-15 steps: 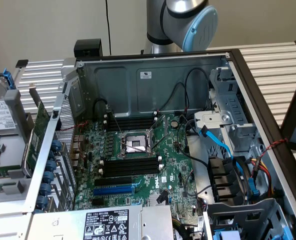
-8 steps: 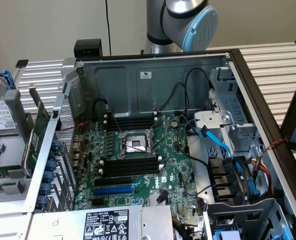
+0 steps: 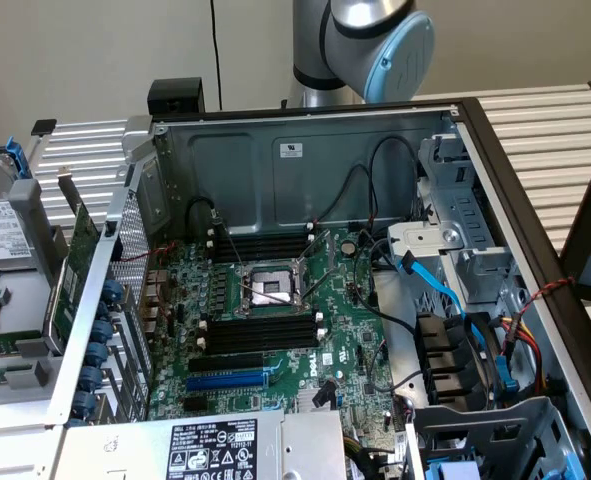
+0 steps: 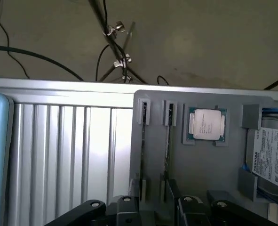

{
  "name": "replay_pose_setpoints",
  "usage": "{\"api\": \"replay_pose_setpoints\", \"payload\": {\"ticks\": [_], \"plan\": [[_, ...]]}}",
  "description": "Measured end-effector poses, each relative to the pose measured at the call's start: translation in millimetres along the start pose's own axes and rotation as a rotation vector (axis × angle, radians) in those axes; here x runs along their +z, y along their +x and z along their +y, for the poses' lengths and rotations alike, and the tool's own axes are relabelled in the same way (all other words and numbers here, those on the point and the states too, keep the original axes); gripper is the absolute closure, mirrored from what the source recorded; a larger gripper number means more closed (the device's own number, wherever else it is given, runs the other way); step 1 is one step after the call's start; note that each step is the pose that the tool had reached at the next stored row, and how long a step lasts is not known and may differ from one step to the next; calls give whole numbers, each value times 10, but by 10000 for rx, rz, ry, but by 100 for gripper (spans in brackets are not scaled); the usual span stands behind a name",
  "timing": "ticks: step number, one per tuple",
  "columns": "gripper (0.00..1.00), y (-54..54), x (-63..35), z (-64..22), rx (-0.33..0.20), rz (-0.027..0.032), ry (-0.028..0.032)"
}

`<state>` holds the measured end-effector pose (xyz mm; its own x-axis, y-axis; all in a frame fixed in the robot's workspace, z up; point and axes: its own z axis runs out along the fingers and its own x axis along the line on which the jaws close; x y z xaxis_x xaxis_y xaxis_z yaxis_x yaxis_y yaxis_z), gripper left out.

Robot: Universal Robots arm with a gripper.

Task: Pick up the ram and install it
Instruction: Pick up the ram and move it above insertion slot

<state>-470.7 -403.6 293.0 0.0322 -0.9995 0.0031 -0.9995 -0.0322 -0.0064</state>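
Two ram sticks (image 4: 143,150) stand on edge, side by side, in slots of a grey holder tray (image 4: 209,165). They appear as thin dark lines between grey end clips. My gripper (image 4: 156,213) hangs above the near ends of the two sticks, open, with nothing between its black fingers (image 4: 124,209). In the exterior view the same tray (image 3: 15,400) sits left of the open computer case, with thin green board edges (image 3: 10,345) lying in it. The motherboard's long black memory slots (image 3: 260,330) lie beside the processor socket (image 3: 270,288).
A loose processor (image 4: 205,125) and a hard drive (image 4: 273,160) share the tray with the sticks. A larger green card (image 3: 75,270) stands upright by the case wall. Inside the case run black and blue cables (image 3: 445,290). The arm's joint (image 3: 375,40) rises behind the case.
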Motion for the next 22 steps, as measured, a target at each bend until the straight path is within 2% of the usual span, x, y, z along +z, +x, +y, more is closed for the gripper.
{"api": "replay_pose_setpoints", "payload": {"ticks": [6, 12, 19, 22], "plan": [[64, 91, 110, -4, 71, -22, 2], [64, 98, 221, -65, 169, -46, 2], [64, 117, 345, -71, 266, -60, -4], [64, 165, 400, -69, 301, -89, -2]]}}
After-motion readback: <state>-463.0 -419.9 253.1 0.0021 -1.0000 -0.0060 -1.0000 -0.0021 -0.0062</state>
